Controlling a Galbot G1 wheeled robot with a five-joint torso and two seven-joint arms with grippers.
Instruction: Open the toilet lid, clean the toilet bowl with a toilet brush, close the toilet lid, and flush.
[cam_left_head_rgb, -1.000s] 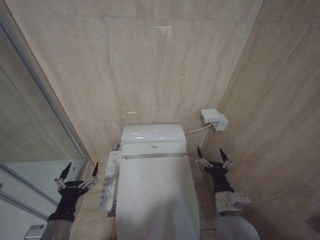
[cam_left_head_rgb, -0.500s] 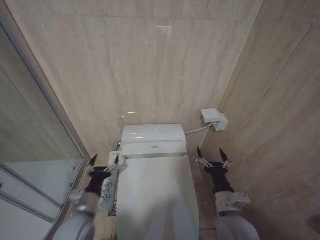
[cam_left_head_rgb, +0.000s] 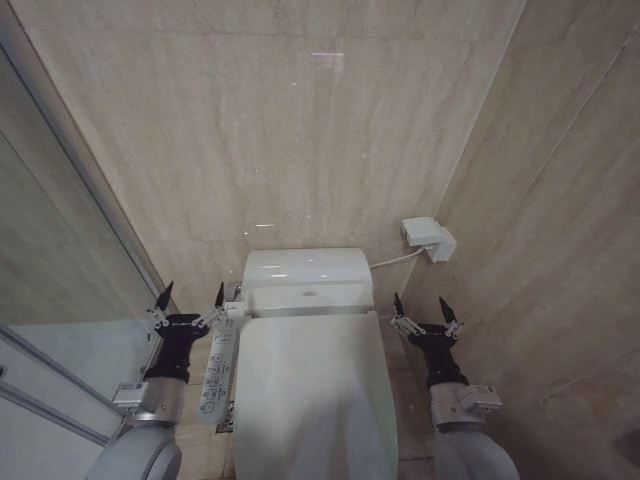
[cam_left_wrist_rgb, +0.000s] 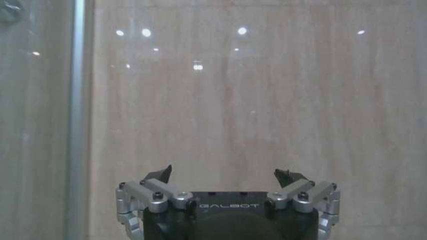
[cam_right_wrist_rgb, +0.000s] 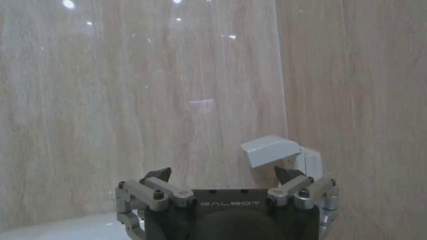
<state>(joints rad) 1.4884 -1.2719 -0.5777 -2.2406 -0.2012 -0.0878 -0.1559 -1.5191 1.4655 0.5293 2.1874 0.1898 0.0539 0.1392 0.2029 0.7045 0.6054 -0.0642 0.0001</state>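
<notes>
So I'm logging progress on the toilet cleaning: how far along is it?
Nothing looks done: the toilet lid lies shut over the bowl. In hand: the left hand hangs open beside the button panel, near the lid's back corner, holding nothing; the right hand waits open on the other side. Left: opening, brushing, closing, flushing.

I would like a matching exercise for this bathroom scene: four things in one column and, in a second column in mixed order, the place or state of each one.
Things:
1. lid
2. left tool
3. right tool
4. wall box

Places or states:
A. open, beside the button panel
B. down, closed
C. on the side wall, with a cable to the toilet
D. open, between the toilet and the side wall

Pairs: 1-B, 2-A, 3-D, 4-C
</notes>
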